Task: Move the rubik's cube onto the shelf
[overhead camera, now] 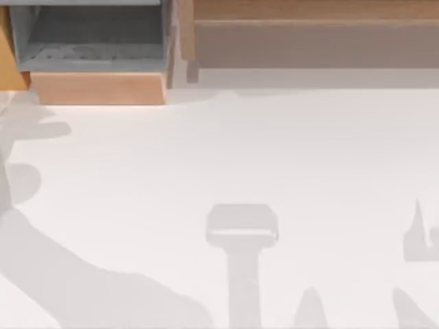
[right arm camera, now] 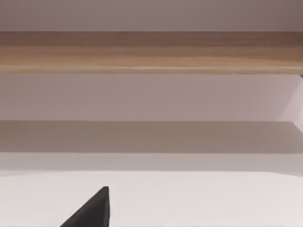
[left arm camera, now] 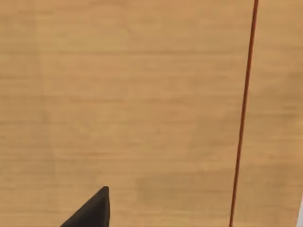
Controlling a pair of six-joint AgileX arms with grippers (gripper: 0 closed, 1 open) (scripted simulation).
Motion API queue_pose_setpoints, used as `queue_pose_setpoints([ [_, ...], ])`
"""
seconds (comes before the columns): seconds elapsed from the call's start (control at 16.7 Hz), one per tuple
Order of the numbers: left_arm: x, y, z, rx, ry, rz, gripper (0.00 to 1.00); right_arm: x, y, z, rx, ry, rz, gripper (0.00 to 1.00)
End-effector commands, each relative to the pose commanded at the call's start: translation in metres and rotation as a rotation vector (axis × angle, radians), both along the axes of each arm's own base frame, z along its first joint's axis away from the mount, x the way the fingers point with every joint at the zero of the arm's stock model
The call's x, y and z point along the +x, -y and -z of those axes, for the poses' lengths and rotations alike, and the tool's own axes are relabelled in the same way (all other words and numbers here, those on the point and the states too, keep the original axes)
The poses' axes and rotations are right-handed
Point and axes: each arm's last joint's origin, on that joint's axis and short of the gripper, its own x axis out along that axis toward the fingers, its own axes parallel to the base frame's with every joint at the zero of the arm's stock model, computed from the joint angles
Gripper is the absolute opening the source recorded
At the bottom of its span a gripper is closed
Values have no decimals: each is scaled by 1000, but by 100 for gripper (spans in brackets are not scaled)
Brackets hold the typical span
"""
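The table (overhead camera: pixel 226 151) is white, with two wooden things at its far edge. The shelf (overhead camera: pixel 309 12) stands at the far right: a long light-brown plank on top, a grey-brown shaded recess under it, and one wooden post (overhead camera: pixel 185 34) at its left end. Just beside this post, at the far left, stands a shorter wooden box (overhead camera: pixel 96 88) with a grey inside; the two are close, but I cannot tell if they touch. On the near part of the table lie soft grey shadows (overhead camera: pixel 241 233), one with a wide head on a straight stem near the middle and a broad one at the near left. In the left wrist view a black tip of the left gripper (left arm camera: pixel 94 212) is in front of a light-brown wooden surface (left arm camera: pixel 142 94) with fine grain, and a thin red-brown line (left arm camera: pixel 244 113) crosses it; which wooden thing this is, I cannot tell. In the right wrist view a black tip of the right gripper (right arm camera: pixel 94 212) is above the white table (right arm camera: pixel 189 198) and faces the shelf (right arm camera: pixel 151 52), whose plank runs across with the shaded recess below. For both grippers I cannot tell whether they are open, closed or gripping something. Where the cube is, I cannot tell.
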Motion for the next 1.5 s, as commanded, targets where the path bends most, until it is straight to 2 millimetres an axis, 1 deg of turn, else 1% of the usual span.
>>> queue_pose_setpoints([
  [0.12,0,0,0,0,0,0,100,0,0,0,0,0,0,100],
  [0.9,0,0,0,0,0,0,2,0,0,0,0,0,0,100],
  [0.96,0,0,0,0,0,0,0,0,0,0,0,0,0,100],
  [1.38,0,0,0,0,0,0,0,0,0,0,0,0,0,100],
  [1.44,-1,-1,5,-13,-18,-3,0,0,0,0,0,0,0,100],
  [1.5,-2,-2,5,-12,-17,-4,0,0,0,0,0,0,0,100],
])
